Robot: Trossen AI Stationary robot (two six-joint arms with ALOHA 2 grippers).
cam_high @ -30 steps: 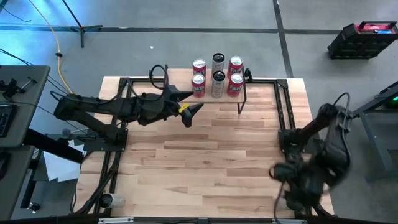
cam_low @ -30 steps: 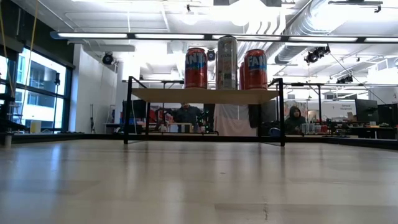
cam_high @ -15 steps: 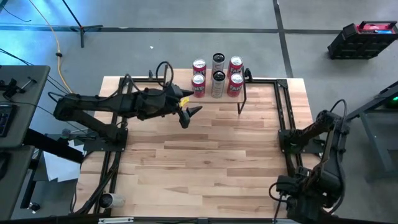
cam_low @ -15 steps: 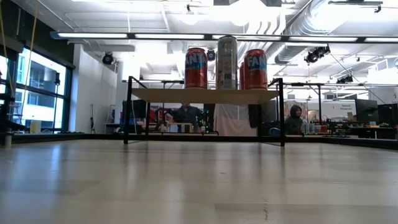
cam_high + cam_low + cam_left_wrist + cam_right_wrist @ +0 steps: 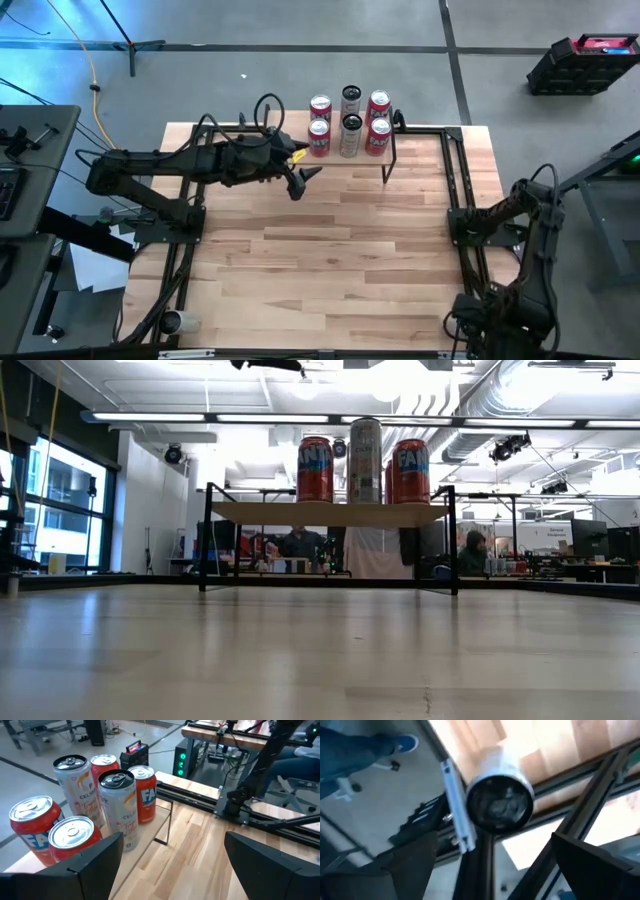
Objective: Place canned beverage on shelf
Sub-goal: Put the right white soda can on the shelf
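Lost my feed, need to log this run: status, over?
Left tool open, empty, beside shelf. Right tool open, empty, moving down over a can at table's near right corner. Six cans upright on shelf. Nothing in the way.

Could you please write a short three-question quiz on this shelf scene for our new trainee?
1. How many cans stand on the shelf in the high view?
2. True or false: the left gripper holds a can.
3. Which cans occupy the middle column? A) the red cans B) the silver Celsius cans C) none

Key:
1. Six: four red, two silver.
2. False. Its fingers stand open and empty, just beside the shelf, with the cans ahead of them in the left wrist view.
3. B. Red cans flank them on both sides.

The right gripper is reaching down over the table's near right corner, open and empty.
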